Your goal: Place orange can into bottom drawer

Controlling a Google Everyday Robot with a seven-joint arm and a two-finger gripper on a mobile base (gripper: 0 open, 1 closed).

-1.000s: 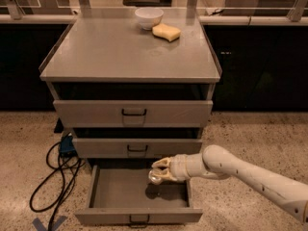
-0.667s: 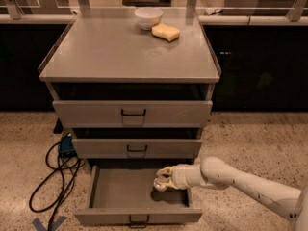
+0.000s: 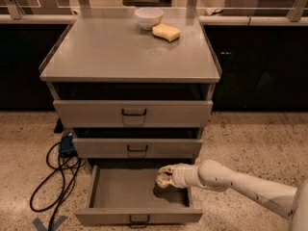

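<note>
The bottom drawer of the grey cabinet is pulled open, a wide shallow grey tray with a small dark handle at its front. My gripper reaches in from the right on a white arm and sits low inside the drawer's right part. It is shut on the orange can, which is mostly hidden by the fingers; only a mottled bit shows between them. I cannot tell whether the can touches the drawer floor.
The two upper drawers are nearly closed. A white bowl and a yellow sponge sit at the back of the cabinet top. A blue plug box and black cables lie on the floor at left.
My gripper has moved down and slightly right with the can, from above the drawer opening to low inside the drawer.
</note>
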